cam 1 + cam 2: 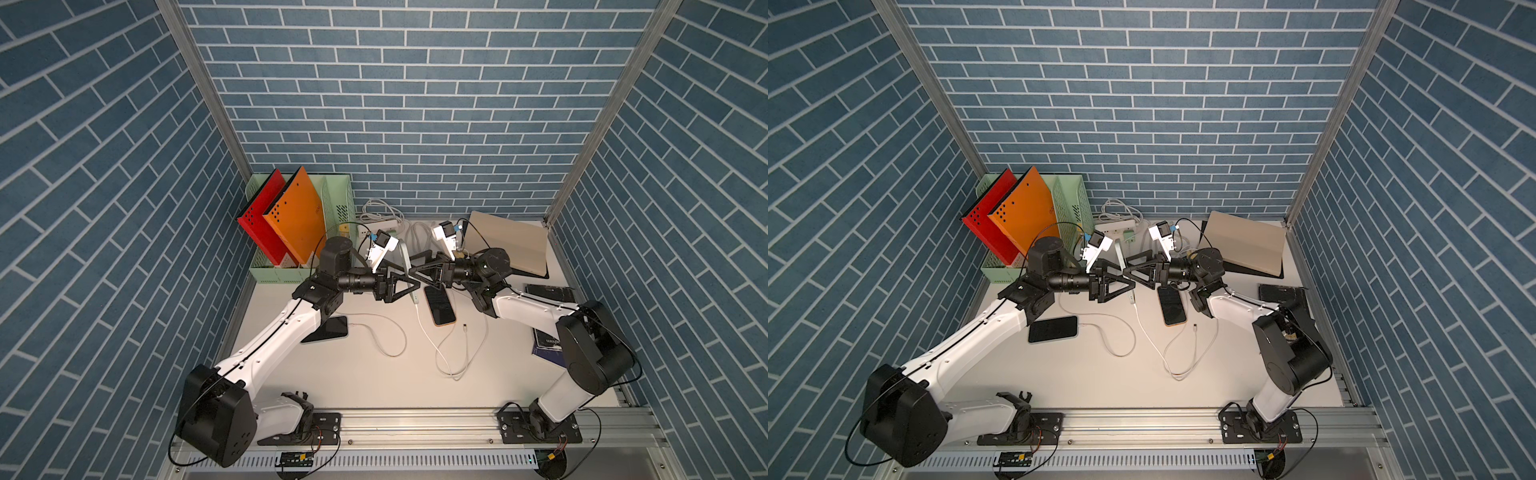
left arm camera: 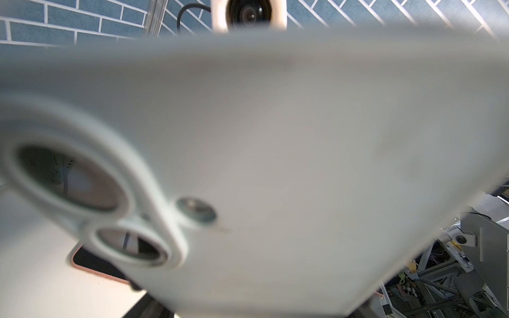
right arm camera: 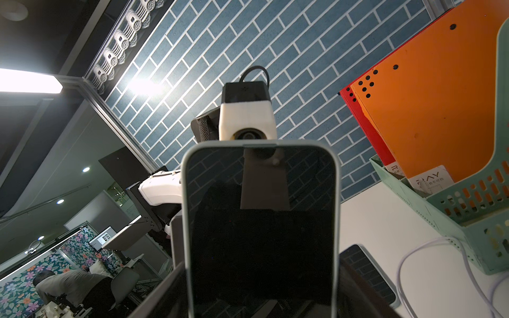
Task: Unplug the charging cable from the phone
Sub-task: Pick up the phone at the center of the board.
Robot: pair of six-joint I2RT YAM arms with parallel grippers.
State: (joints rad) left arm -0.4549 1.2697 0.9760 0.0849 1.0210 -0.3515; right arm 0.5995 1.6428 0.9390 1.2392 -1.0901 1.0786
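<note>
left gripper sat just behind the raised pale phone at mid-table; whether it gripped, i couldn't tell. the white charging cable hung from beneath onto the table. right gripper clamped the phone's edges.

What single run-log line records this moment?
right claw: grips phone | left claw: at phone | white cable: hanging beneath

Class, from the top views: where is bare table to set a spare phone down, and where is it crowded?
Free: the front strip of table between the base rail and the white cable loops. Crowded: centre and back, around the orange-cased phone, file rack and power strip.
</note>
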